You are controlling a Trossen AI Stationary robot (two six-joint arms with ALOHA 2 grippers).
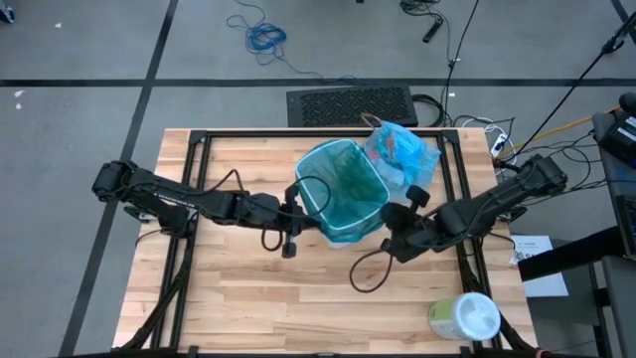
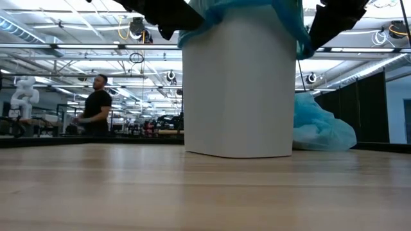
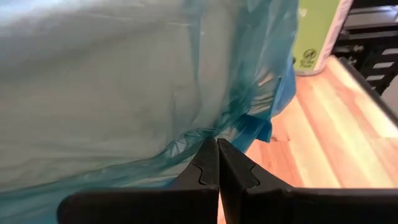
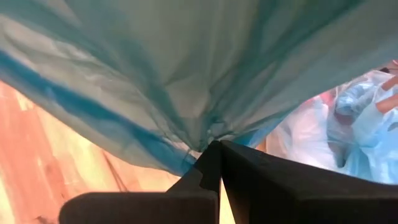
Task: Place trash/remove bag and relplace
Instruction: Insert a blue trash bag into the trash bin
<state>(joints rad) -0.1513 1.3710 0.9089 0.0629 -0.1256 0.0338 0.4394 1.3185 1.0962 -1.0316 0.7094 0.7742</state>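
A white bin [image 2: 241, 90] stands on its base mid-table, lined with a teal plastic liner [image 1: 343, 194] whose edge hangs over the rim [image 2: 192, 32]. My left gripper [image 1: 300, 199] is shut on that liner at the bin's left side. At the bin's near right side, my right gripper [image 1: 391, 221] is also shut on the liner. Behind the bin at the far right, the light-blue bag [image 1: 402, 154] lies on the table, bulging, and trash shows dimly through its wall [image 4: 373, 106]. My left gripper pinches a fold of the liner's overhanging edge [image 3: 208, 135] between its two fingers, outside the bin's left wall. It comes from the table's left, slanting a little down. The plastic runs in creases to the fingertips. My right gripper pinches a gathered bunch of the liner's overhang [image 4: 210, 135] between its two fingers, at the bin's near right side. It comes from the table's right, slanting down. Creases fan out taut from the fingertips.
A white-and-green wipes tub [image 1: 465, 316] lies near the table's near right corner. Bare wood [image 1: 258, 298] spreads across the near side of the table. A black grille [image 1: 350, 104] and cables lie on the floor beyond the far edge. A person [image 2: 96, 106] stands far off in the room.
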